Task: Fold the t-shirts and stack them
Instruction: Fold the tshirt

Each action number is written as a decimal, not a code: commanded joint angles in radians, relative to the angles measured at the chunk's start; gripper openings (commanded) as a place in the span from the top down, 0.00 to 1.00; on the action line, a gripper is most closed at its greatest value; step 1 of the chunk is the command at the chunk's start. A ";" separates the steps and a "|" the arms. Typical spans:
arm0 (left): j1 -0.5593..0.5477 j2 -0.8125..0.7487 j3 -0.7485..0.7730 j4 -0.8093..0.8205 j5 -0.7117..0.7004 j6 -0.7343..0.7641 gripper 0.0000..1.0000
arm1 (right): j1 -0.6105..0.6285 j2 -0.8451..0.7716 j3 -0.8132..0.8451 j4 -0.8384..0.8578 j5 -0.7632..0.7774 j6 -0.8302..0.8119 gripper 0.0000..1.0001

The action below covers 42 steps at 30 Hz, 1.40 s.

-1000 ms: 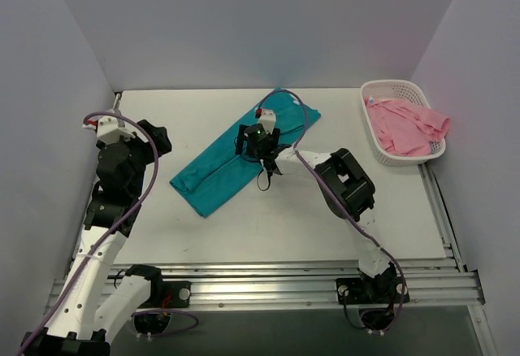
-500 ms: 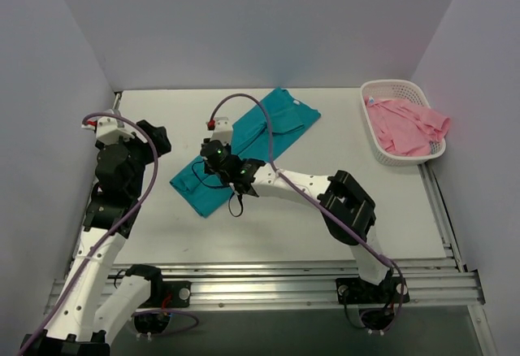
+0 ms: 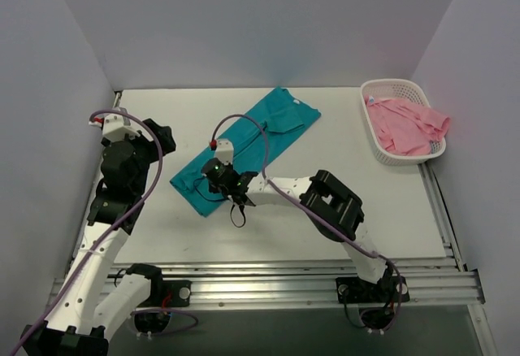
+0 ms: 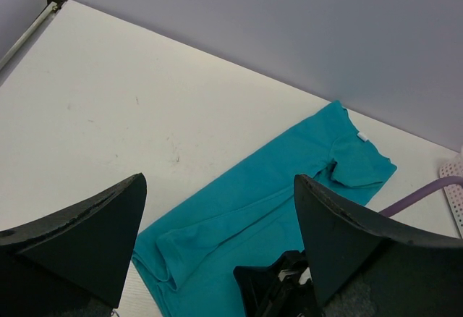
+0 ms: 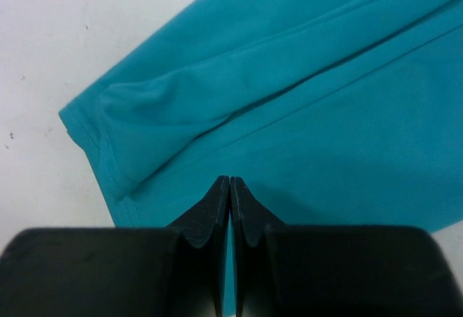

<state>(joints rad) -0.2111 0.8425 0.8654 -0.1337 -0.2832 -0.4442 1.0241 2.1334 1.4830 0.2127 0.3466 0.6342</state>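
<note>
Your white counter (image 3: 390, 210) carries everything here. The teal t-shirt (image 3: 280, 116) is the largest thing on it, lying flat as a long, narrow band folded lengthwise. It runs on a diagonal from the near left to the far middle, with its collar end toward the back wall. Your right arm (image 3: 341, 201) reaches low across the counter from its base at the near right, and its purple cable (image 3: 264, 141) arcs over the middle of the shirt. Your left arm (image 3: 122, 177) stands raised by the left wall, off the cloth. At the far right corner sits the white lattice basket (image 3: 390, 85), well apart from the teal shirt. The pink t-shirt (image 3: 402, 124) is bunched inside it, unfolded, with one part draped over the right rim. Your right pincer (image 3: 223, 179) is over the near-left end of the teal shirt (image 5: 325, 78), close to the hem corner. The right wrist view shows the right pincer (image 5: 229, 181) with its two fingers pressed together, tip against tip, just above a layered fold. You cannot tell from these views whether any cloth is caught between them or whether they only rest on it. Your left pincer (image 3: 160, 139) hangs above bare counter left of the shirt. In the left wrist view the left pincer (image 4: 217, 179) has its fingers spread wide and holds nothing, with the teal shirt (image 4: 289, 179) showing between them. The small white neck label (image 4: 361, 137) shows at the collar, at the shirt's far end.
</note>
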 commanded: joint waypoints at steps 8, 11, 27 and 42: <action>-0.014 0.004 0.004 0.056 -0.016 0.005 0.09 | 0.091 0.097 -0.012 0.042 -0.035 0.056 1.00; -0.016 0.000 0.003 0.055 -0.019 0.007 0.09 | 0.091 0.085 -0.059 0.051 -0.037 0.071 1.00; -0.028 0.020 -0.009 0.066 -0.019 0.006 0.09 | 0.064 -0.225 -0.478 -0.059 0.107 0.190 1.00; -0.142 0.144 0.035 0.063 -0.025 -0.008 0.08 | -0.136 -0.404 -0.607 -0.227 0.152 0.234 1.00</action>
<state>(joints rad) -0.3126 0.9684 0.8581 -0.1143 -0.2966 -0.4450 0.9405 1.7912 0.9386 0.1066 0.4576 0.8490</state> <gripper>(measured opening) 0.916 0.002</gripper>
